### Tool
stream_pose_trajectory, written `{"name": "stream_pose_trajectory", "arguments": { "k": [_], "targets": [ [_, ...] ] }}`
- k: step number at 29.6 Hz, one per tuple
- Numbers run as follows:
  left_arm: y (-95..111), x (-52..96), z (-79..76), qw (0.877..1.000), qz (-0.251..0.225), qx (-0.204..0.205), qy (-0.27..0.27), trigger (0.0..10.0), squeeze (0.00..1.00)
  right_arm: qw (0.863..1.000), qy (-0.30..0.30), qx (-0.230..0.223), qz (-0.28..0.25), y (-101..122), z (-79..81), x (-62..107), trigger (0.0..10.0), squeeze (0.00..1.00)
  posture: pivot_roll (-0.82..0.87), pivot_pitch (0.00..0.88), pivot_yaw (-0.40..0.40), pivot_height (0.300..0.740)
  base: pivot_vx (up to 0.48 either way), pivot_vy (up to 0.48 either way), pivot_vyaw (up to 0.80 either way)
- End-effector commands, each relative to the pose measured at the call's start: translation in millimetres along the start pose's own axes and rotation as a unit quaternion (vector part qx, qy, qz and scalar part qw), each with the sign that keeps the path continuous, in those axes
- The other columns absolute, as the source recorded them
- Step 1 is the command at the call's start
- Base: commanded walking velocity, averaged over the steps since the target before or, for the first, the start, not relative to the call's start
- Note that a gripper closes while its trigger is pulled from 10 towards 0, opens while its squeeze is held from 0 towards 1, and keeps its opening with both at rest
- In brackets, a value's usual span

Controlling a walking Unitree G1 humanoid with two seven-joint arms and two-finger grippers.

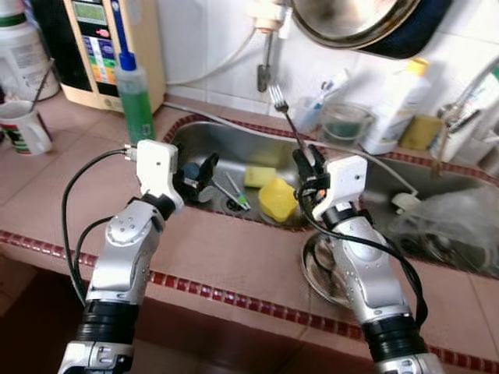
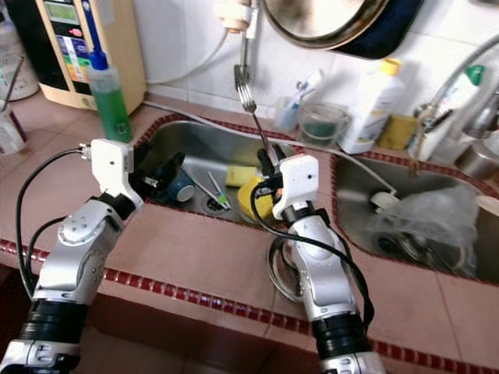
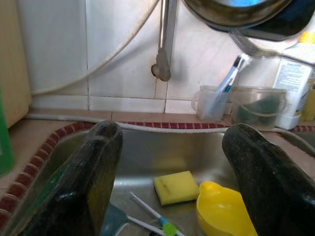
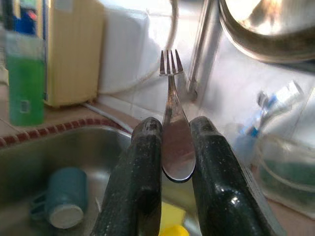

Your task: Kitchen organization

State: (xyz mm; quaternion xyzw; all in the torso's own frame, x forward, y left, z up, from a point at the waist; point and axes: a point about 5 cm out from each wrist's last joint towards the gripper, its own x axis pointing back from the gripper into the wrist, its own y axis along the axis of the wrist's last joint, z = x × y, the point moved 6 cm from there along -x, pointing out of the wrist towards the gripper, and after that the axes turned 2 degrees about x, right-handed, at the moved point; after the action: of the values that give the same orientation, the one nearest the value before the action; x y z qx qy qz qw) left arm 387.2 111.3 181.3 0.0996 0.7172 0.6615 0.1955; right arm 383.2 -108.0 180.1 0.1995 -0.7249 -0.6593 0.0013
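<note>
Right gripper [image 4: 170,167]: fingers clamped on the broad handle end of a metal fork [image 1: 287,117], tines up and tilted toward the tiled wall; held above the sink [image 1: 234,148] at its right side, presumably lifted clear of the basin so it can go wherever the cutlery belongs.

Left gripper [image 3: 172,167]: fingers spread wide, holding nothing, poised over the left part of the sink and aimed roughly level toward the tiled wall; likely placed to take the next item.

Sink contents: blue mug [image 4: 61,204] lying on its side; yellow sponge [image 3: 176,187] flat on the basin floor; yellow cup [image 3: 221,214] just beside the sponge; thin sticks with green tips [image 1: 234,191] near the drain. All judged still to be sorted.

Bench [image 1: 226,249]: pink tile with a red border. Green soap bottle [image 1: 134,97] upright at the sink's left corner; white mug [image 1: 25,128] further left; round metal dish [image 1: 323,269] on the front edge under the right arm.

Back ledge: clear cups [image 3: 216,103], one holding a toothbrush; white bottle with yellow cap [image 1: 398,105].
</note>
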Motion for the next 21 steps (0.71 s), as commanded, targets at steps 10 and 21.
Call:
{"name": "stream_pose_trajectory", "arguments": {
  "k": [10, 21],
  "targets": [
    [3.7, 2.4, -15.1, 0.998, 0.031, -0.019, -0.052, 10.0, 0.00, 0.996, -0.056, -0.023, 0.069, -14.9, -58.3, 2.9, 10.0, 0.00, 0.14, 0.042, -0.074, 0.740, 0.000, 0.000, 0.00],
    [1.1, 14.4, -40.1, 0.990, 0.057, -0.029, -0.127, 10.0, 0.00, 0.996, -0.032, -0.011, 0.081, -10.2, -83.1, 2.9, 10.0, 0.00, 0.11, 0.155, -0.058, 0.740, 0.000, 0.000, 0.00]
  ]
}}
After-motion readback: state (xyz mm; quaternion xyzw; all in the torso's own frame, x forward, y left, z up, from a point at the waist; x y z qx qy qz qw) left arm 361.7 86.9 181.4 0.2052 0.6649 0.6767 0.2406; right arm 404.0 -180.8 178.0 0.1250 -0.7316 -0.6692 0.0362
